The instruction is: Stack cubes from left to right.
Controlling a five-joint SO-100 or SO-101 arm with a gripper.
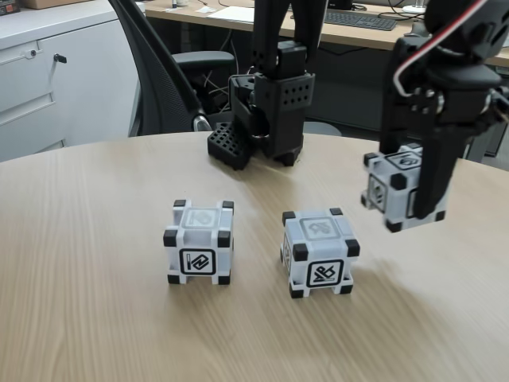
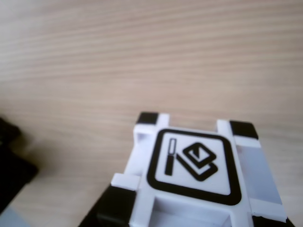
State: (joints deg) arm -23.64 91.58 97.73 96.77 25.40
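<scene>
Three cubes noted in the fixed view: left cube [image 1: 200,243], middle cube [image 1: 319,252], raised cube [image 1: 395,189]. All white-grey, black corner blocks, a black-framed line symbol on each face. Symbols differ between the front faces. Tabletop [image 1: 87,263]: pale wood grain, fine streaks. End effector [image 1: 433,213] and arm base [image 1: 270,111]: matte black. Red and white wires are seen on the arm. Wrist view: raised cube [image 2: 189,189] face white, rounded black frame, bar and stacked-tile symbol.

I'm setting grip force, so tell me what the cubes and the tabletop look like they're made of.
The cubes, such as the middle cube, look like hard moulded plastic: matte white-grey panels, black corner blocks, printed symbols. The held cube in the claw looks the same. The tabletop looks like wood-grain laminate, smooth with a slight sheen, possibly veneer.
</scene>
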